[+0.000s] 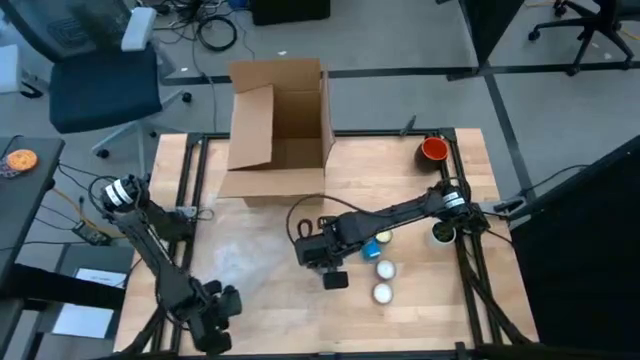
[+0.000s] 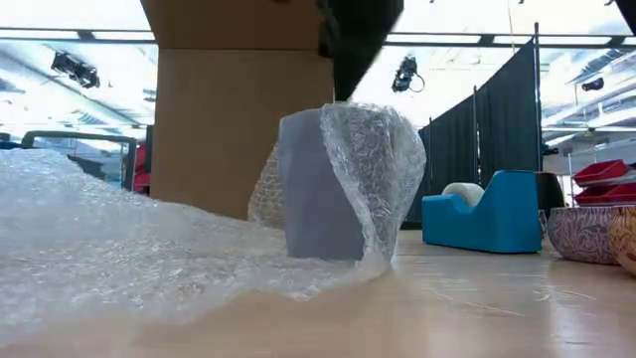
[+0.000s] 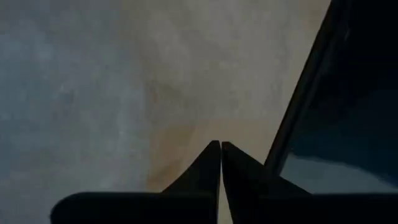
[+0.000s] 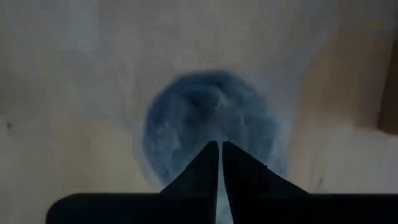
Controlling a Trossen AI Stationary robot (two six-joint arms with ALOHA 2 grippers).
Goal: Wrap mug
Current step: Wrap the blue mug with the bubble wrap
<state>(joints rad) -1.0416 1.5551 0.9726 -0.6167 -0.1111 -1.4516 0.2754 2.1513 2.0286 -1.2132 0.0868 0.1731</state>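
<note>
A grey-blue mug [image 2: 313, 189] stands upright on a sheet of bubble wrap [image 2: 109, 249] in the middle of the table. One flap of the wrap [image 2: 373, 164] stands up against the mug's side and reaches its rim. My right gripper [image 4: 219, 145] is shut and points down right over the mug's mouth [image 4: 208, 121]; in the high view it [image 1: 335, 275] hides the mug. My left gripper [image 3: 220, 144] is shut near the table's front left [image 1: 215, 322], over the edge of the wrap. My right gripper comes down from above with its shut fingers [image 2: 340, 85] at the mug's rim, where the top of the raised flap [image 2: 353, 107] ends. Whether the fingers pinch the wrap, press it or only stand over it, I cannot tell.
An open cardboard box [image 1: 275, 130] stands at the far middle. A blue tape dispenser [image 2: 482, 214], two white round things [image 1: 384, 281] and a patterned bowl [image 2: 581, 234] lie right of the mug. A red cup [image 1: 433, 150] sits at the far right corner.
</note>
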